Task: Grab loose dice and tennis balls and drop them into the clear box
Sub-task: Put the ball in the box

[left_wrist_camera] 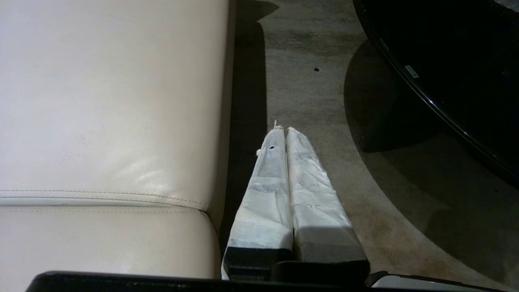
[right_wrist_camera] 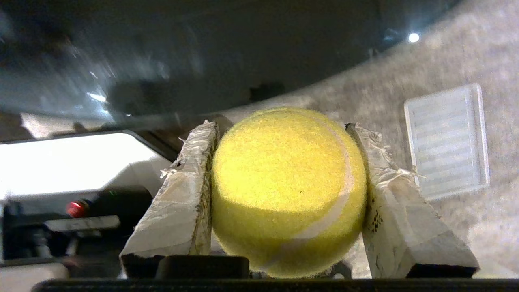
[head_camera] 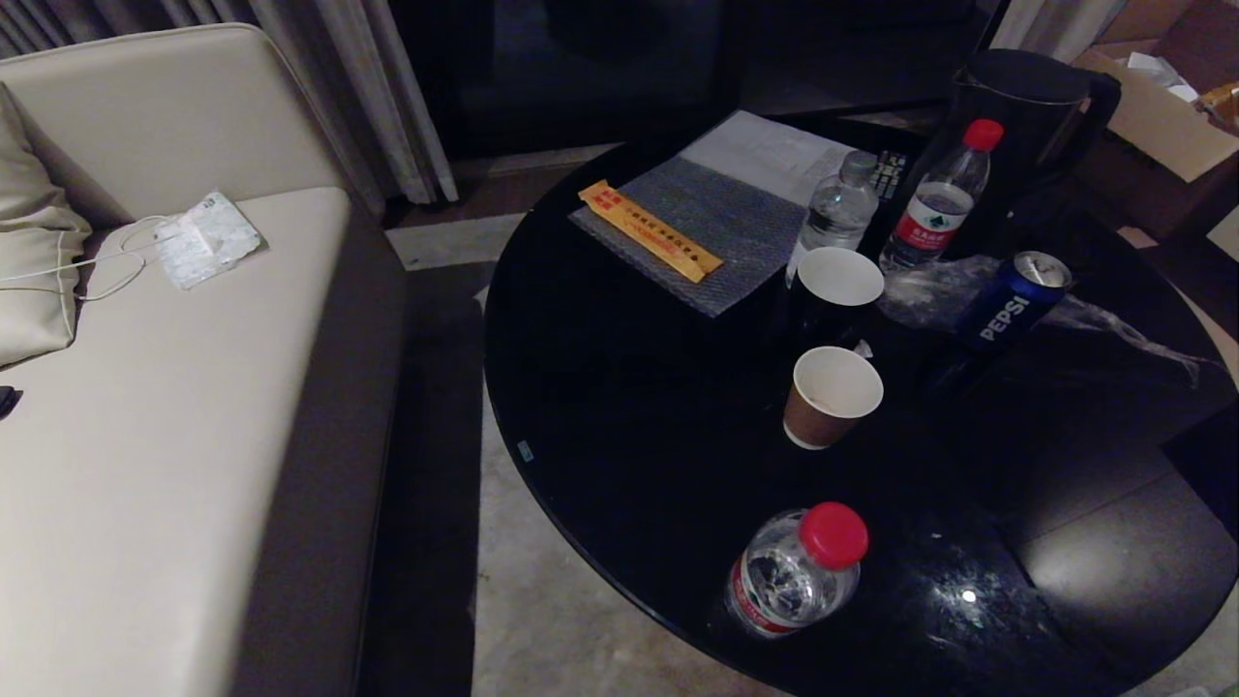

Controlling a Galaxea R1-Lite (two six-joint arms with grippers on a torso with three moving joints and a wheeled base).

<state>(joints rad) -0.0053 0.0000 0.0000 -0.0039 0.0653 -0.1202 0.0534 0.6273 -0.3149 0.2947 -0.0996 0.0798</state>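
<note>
A fuzzy yellow-green tennis ball [right_wrist_camera: 284, 190] fills the right wrist view, and my right gripper [right_wrist_camera: 282, 126] is shut on it, one taped finger pressed against each side. It hangs above carpet beside the rim of the black round table [right_wrist_camera: 202, 61]. My left gripper [left_wrist_camera: 284, 129] is shut on nothing and sits low between the sofa and the table. Neither arm shows in the head view. The dice are out of view.
The clear box stands on the carpet beyond the ball. The black table [head_camera: 629, 407] carries water bottles [head_camera: 799, 571], paper cups [head_camera: 831, 395], a Pepsi can [head_camera: 1012, 305], a kettle [head_camera: 1026, 106] and a mat [head_camera: 702, 227]. A cream sofa [head_camera: 165, 416] stands at the left.
</note>
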